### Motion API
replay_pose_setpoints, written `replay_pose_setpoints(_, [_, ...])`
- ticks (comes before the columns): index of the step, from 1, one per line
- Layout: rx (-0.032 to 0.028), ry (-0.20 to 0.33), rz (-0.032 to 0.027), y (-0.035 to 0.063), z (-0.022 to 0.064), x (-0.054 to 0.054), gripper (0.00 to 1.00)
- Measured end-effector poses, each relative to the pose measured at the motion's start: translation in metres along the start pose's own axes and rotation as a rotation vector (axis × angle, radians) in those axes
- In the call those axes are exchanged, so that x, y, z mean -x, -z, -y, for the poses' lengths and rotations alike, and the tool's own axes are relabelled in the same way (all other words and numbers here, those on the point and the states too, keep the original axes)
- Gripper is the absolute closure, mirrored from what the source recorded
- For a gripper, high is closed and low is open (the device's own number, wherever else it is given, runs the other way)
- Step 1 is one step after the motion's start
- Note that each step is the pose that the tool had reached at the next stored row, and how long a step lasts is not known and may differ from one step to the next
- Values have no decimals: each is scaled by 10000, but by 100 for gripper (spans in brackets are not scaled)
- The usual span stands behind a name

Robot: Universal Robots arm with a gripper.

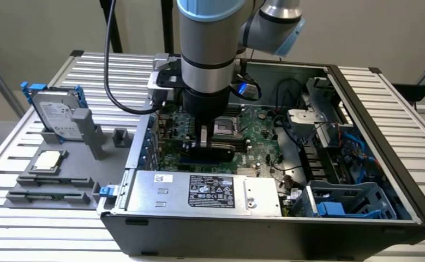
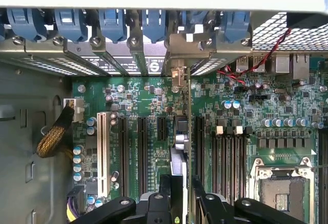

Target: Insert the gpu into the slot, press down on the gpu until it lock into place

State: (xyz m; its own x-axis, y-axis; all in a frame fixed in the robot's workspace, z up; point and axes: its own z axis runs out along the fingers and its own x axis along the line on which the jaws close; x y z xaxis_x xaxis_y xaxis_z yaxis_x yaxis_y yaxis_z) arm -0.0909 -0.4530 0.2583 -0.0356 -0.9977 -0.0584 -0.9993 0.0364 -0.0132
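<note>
Ribbed aluminium tabletop (image 1: 37, 229) carries an open computer case (image 1: 270, 234), and nearest us we see its silver power supply (image 1: 205, 192). Beyond it lies the green motherboard (image 1: 259, 131), where our gripper (image 1: 203, 143) stands upright, its jaws clamped on the gpu (image 2: 180, 155), held edge-on just above the board. We see the card standing among the long black slots (image 2: 142, 152), its metal bracket (image 2: 178, 73) reaching the rear panel with blue clips (image 2: 114, 21). Farther back rises the arm (image 1: 208, 43).
</note>
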Motion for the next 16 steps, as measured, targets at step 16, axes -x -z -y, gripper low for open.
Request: replay_pose_setpoints(16, [40,10,-3,-76,0,-5,74])
